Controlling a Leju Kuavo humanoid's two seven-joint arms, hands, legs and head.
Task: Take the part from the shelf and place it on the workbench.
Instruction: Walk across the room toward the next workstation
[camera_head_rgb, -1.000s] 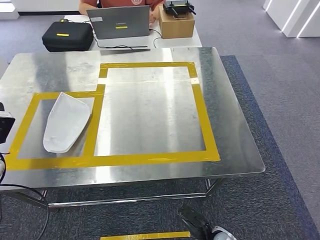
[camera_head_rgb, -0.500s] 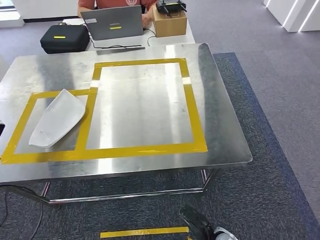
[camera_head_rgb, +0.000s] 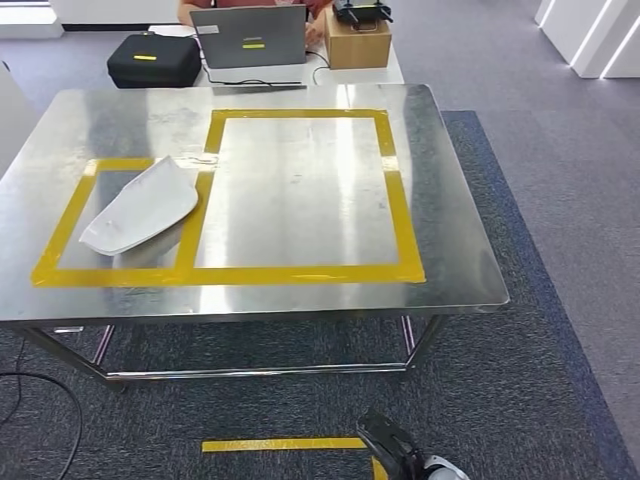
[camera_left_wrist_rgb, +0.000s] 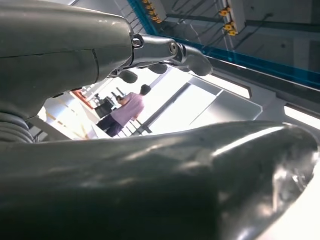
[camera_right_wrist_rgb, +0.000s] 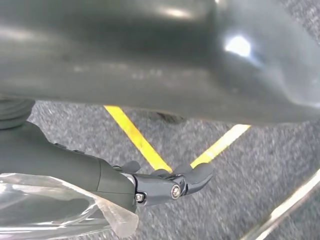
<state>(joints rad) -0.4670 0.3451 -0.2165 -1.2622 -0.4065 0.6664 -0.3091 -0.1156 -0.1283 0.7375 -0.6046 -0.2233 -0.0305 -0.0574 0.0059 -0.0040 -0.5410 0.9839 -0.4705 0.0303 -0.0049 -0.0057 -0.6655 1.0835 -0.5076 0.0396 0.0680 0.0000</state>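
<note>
Right hand (camera_right_wrist_rgb: 113, 180) is hanging above grey carpet, dark fingers (camera_right_wrist_rgb: 177, 185) lying against clear plastic; grip unclear. Left hand (camera_left_wrist_rgb: 75, 55) state unclear. White curved shell part (camera_head_rgb: 141, 207) is lying mostly inside the yellow-taped box on the steel counter (camera_head_rgb: 453, 250).

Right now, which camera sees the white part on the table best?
The head view: the white part lies mostly inside the smaller yellow-taped box on the steel table. The two wrist views look past the robot's hands at ceiling and carpet instead.
</note>
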